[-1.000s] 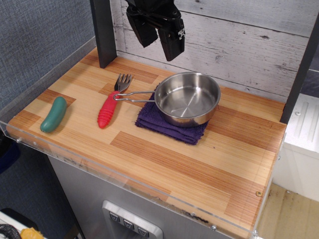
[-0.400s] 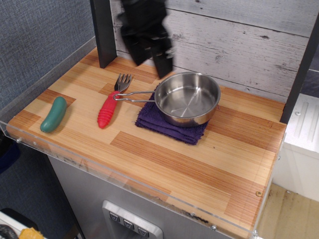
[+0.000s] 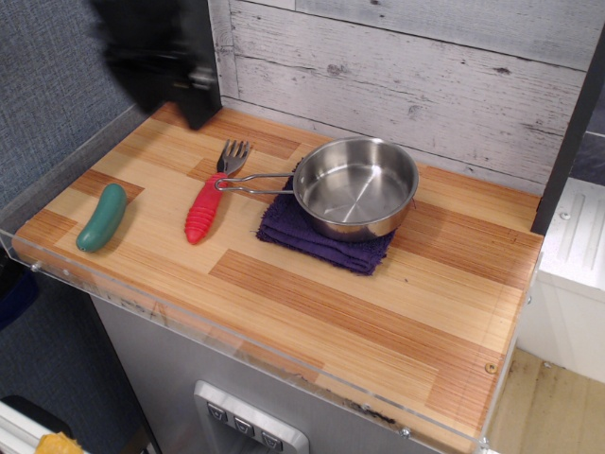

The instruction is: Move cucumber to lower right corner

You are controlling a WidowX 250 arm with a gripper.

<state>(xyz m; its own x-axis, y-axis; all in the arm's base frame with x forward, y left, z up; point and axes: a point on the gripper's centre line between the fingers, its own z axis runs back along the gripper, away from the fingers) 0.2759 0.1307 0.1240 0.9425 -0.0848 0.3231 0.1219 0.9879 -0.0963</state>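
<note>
While the striped wood counter (image 3: 312,303) lies mostly bare along its front edge, its middle holds a steel saucepan (image 3: 357,186) sitting on a folded purple cloth (image 3: 321,241), the pan's wire handle reaching left over a red-handled fork (image 3: 210,197). Above the rear left corner hangs the gripper (image 3: 156,61), a dark motion-blurred mass; whether its jaws stand apart or closed cannot be told from this view. Smallest of all, the teal cucumber (image 3: 101,217) lies flat near the front left corner, well apart from the fork and untouched, its long axis running roughly from front to rear.

Judging from this, the step in hand is the approach to the cucumber. It would go best with the gripper brought directly over the toy's middle, jaws set across its short width, then lowered straight down, since a smooth rounded body may roll or squirt out if pinched near an end. The lower right corner (image 3: 473,378) by the small screw hole is free, so carrying along the front edge would avoid pan and fork.
</note>
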